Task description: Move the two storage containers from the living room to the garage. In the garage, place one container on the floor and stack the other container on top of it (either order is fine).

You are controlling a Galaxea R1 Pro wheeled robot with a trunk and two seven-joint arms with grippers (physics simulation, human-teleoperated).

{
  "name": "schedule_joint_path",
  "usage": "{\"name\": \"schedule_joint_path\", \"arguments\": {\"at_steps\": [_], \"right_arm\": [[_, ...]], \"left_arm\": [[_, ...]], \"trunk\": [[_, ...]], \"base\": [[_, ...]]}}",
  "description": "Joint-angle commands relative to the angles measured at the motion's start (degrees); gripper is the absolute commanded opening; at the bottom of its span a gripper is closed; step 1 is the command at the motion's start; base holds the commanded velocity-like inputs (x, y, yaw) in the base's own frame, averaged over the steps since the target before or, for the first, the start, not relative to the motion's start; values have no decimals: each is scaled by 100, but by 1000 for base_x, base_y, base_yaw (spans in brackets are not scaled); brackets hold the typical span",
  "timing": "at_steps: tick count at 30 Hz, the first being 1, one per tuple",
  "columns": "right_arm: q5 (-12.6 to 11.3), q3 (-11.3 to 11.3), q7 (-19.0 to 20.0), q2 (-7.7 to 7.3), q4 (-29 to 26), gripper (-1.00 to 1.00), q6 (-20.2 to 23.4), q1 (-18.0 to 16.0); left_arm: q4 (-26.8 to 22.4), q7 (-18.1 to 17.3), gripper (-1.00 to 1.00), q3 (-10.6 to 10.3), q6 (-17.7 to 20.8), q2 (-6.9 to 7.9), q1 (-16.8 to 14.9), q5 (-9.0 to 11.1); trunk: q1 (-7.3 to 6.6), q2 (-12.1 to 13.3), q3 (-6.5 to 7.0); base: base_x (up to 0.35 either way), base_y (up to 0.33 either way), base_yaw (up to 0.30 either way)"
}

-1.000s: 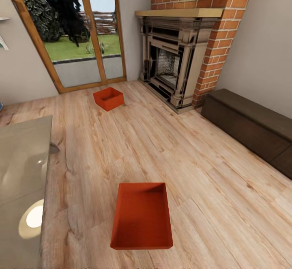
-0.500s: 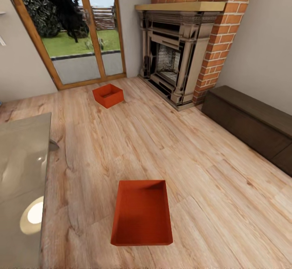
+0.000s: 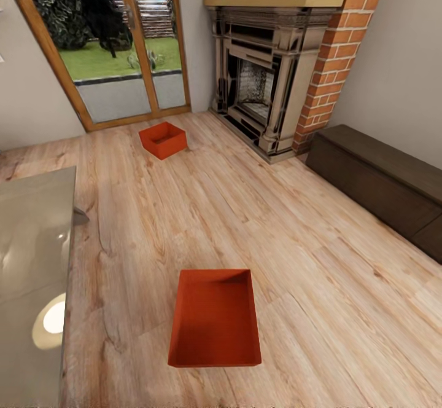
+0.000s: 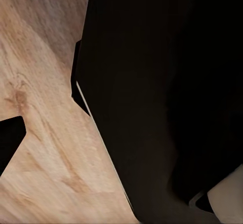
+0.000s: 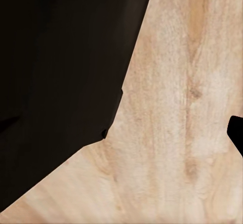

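Two red-orange storage containers stand on the light wood plank floor of the living room. The near container (image 3: pixel 215 319) lies straight ahead of me, lidless and empty, its long side running away from me. Far ahead, the other container (image 3: pixel 162 140) sits turned at an angle in front of the glass patio door. In the left wrist view a dark fingertip (image 4: pixel 10 138) pokes in over the planks beside the robot's black body. The right wrist view has a similar dark tip (image 5: pixel 236 133) at its edge. Neither view lets me judge how the jaws stand.
A brick fireplace (image 3: pixel 270 70) fills the far right corner. A low dark cabinet (image 3: pixel 374 180) runs along the right wall. A glass table (image 3: pixel 34 260) stands close at my left. The wood-framed patio door (image 3: pixel 116 45) is at the back left, with open plank floor between the containers.
The whole head view has shifted a little, so everything sits slightly higher in the picture. The containers themselves have not moved on the floor.
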Motion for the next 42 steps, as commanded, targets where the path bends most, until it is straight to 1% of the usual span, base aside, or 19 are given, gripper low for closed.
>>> {"name": "schedule_joint_path", "arguments": {"at_steps": [1, 13, 26, 33, 36, 39, 42], "right_arm": [[-59, 49, -6, 2, 9, 100, -26, -3], [-59, 50, -6, 1, 9, 100, 1, -3], [-53, 47, -14, -4, 9, 100, -40, -3], [-58, 29, -14, 23, 9, 100, -127, -3], [-59, 15, -17, 26, 9, 100, -127, -3], [-114, -5, -49, 21, 9, 100, -97, -3], [-106, 15, -92, 47, 9, 100, -55, -3]], "left_arm": [[-5, 5, 100, -2, 8, 0, 0, 34], [-5, 5, 100, -5, 8, 0, 0, 34], [-5, 5, 100, -5, 8, 0, 0, 34], [-5, 5, 100, -5, 8, 0, 0, 34], [-5, 5, 100, -7, 8, 0, 0, 34], [-5, 5, 100, 29, 8, -9, 0, 45], [-31, 8, 100, 44, 0, -15, 0, 54]], "trunk": [[0, -2, -13], [0, -2, -108], [0, -2, -114], [0, -2, -114], [0, -2, -114], [0, -2, -114], [0, -2, -114]], "base": [[0, 0, 0], [0, 0, 0], [0, 0, 0], [0, 0, 0], [0, 0, 0], [0, 0, 0], [0, 0, 0]]}}
